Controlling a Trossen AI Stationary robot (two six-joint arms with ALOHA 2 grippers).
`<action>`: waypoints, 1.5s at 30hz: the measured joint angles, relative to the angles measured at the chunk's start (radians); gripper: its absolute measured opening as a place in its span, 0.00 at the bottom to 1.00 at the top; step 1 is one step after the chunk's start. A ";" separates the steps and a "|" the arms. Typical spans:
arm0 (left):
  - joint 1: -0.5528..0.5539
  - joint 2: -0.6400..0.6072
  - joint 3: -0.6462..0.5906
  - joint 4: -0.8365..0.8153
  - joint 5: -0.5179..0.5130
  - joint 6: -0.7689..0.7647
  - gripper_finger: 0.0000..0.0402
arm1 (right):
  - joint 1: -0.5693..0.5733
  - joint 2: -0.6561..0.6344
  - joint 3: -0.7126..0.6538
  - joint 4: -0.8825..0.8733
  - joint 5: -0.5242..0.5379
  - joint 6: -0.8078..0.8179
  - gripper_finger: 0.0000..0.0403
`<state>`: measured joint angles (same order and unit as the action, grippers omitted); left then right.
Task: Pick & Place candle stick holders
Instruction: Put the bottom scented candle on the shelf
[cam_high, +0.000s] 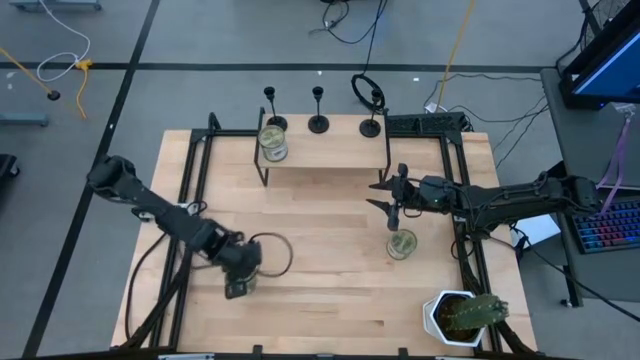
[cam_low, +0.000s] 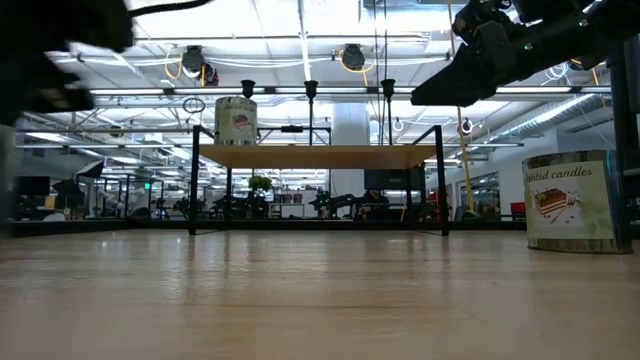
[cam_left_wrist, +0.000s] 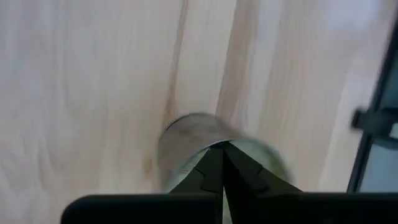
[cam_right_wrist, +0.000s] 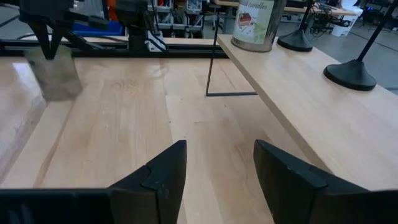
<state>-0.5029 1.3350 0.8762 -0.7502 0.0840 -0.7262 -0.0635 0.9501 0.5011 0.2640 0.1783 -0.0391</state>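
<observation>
Three black candle stick holders (cam_high: 271, 108) (cam_high: 318, 110) (cam_high: 371, 115) stand on their round bases along the far edge of a low wooden shelf (cam_high: 325, 152). Their tops show in the low view (cam_low: 311, 88). My right gripper (cam_high: 381, 195) (cam_right_wrist: 217, 168) is open and empty, in the air just off the shelf's right end and above the table. My left gripper (cam_high: 238, 285) (cam_left_wrist: 222, 149) is at the table's near left, shut on a blurred grey round jar (cam_left_wrist: 186, 140), which also shows in the right wrist view (cam_right_wrist: 57, 74). My left gripper is shut on the grey jar's rim (cam_left_wrist: 208, 146), coming from above with the fingers pointing down. The jar hangs upright below the fingers in the right wrist view. Whether its bottom touches the table, I cannot tell.
A labelled candle jar (cam_high: 273, 143) stands on the shelf's left part beside the holders. Another candle jar (cam_high: 401, 243) (cam_low: 570, 200) stands on the table near my right gripper. A potted plant (cam_high: 460, 315) stands at the near right corner. Black frame rails run along the table's sides.
</observation>
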 joint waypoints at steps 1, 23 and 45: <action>0.024 0.000 0.012 0.014 0.000 0.046 0.01 | 0.000 0.000 0.000 0.003 0.000 0.000 0.45; 0.085 0.066 0.209 -0.086 -0.015 0.172 0.38 | 0.000 0.000 0.000 -0.055 -0.001 0.044 0.45; -0.072 0.288 0.211 -0.049 -0.313 0.218 0.15 | 0.000 0.000 0.000 -0.074 0.000 0.001 0.45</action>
<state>-0.5745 1.6227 1.0876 -0.7994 -0.2290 -0.5081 -0.0635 0.9501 0.5011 0.1898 0.1787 -0.0383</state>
